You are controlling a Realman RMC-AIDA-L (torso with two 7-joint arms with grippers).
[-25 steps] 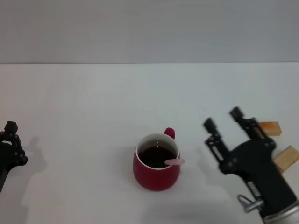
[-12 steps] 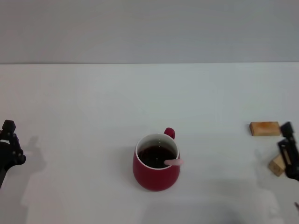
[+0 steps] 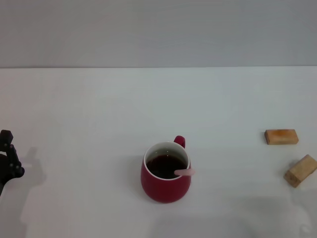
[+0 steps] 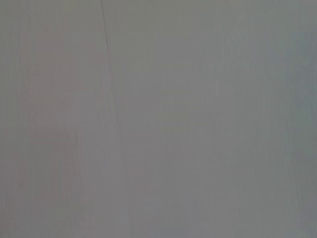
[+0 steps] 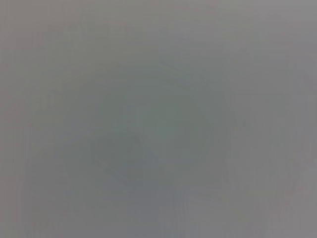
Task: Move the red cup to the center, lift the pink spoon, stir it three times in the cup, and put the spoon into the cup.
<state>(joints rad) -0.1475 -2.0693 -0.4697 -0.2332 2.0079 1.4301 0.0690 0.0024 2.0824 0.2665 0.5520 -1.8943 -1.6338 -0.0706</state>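
Flat white matte tabletop point(image 3: 99, 109) fills most of the head view; its far edge meets a plain pale grey wall point(image 3: 158, 29) in a straight horizontal line. Soft shadows sit on the surface near the left edge and along the near right corner.

Rounded dark-red ceramic cup point(image 3: 166, 172), white inside, holds dark liquid and stands upright near the table's middle, toward the near side; loop handle points away from the robot. The slim pink spoon point(image 3: 185, 172) is inside the cup, pale pink handle end leaning on the rim on the robot's right side and poking just past it; bowl is under the liquid, not visible.

Two small tan wooden blocks lie well apart from the cup on the right: one flat point(image 3: 281, 136), one tilted point(image 3: 300, 170) nearer the robot.

Left gripper point(image 3: 7, 163): only a black part shows at the left edge, low, touching nothing; finger state can't be told. Right gripper is out of frame.

Both wrist views show only featureless grey.
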